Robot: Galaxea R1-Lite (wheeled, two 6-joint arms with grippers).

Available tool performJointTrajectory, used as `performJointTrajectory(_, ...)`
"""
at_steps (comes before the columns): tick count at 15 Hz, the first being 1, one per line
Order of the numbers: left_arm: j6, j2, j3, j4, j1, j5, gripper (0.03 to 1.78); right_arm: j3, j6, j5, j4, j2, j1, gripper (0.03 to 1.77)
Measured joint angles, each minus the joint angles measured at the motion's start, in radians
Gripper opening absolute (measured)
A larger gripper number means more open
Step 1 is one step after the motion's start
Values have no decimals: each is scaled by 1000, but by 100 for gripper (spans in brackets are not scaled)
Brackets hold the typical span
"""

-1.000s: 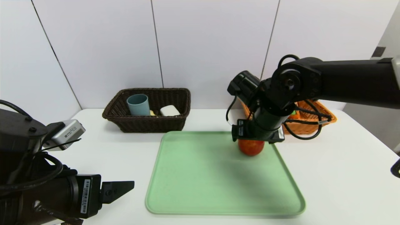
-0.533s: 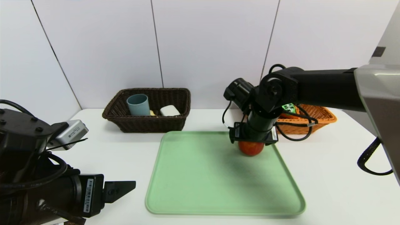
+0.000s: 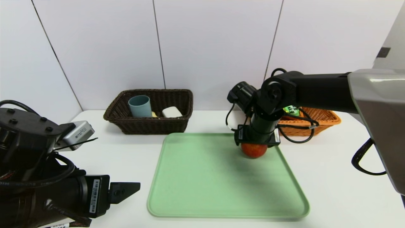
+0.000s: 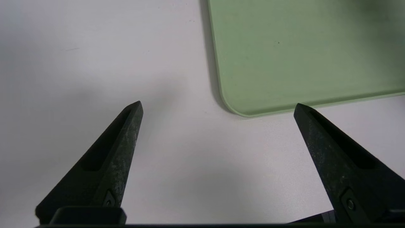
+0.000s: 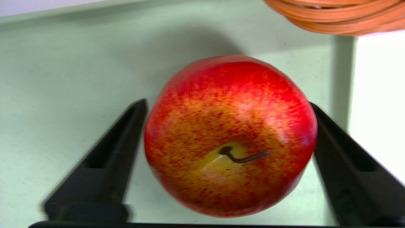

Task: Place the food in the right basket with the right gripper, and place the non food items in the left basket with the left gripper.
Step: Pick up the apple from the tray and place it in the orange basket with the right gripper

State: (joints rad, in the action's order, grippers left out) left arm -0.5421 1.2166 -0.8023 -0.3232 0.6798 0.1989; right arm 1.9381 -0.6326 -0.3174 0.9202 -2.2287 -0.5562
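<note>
Bright, even light — soft shadows on the tray (image 3: pixel 227 180), gripper (image 5: pixel 229 106) apparently blurred.

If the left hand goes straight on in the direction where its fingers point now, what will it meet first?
Probably the bare white table, just outside the corner of the green tray; how far below the left hand is unclear.

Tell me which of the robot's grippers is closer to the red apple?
Right. The right gripper is at the apple, its fingers on either side of it. The left gripper hangs beyond the tray's left edge.
</note>
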Motion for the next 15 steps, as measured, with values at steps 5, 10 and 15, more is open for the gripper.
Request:
performJointTrajectory(5,1,15,-10,0,0,-1,169,4,0,8,1,-4,8,126)
performJointTrajectory(10,0,23,-17,-1,-1,-1,169,5,-1,69,3,57,-53,126)
performJointTrajectory(15,-3,46,-16,0,0,0,169,8,48,220,-18,206,-104,126)
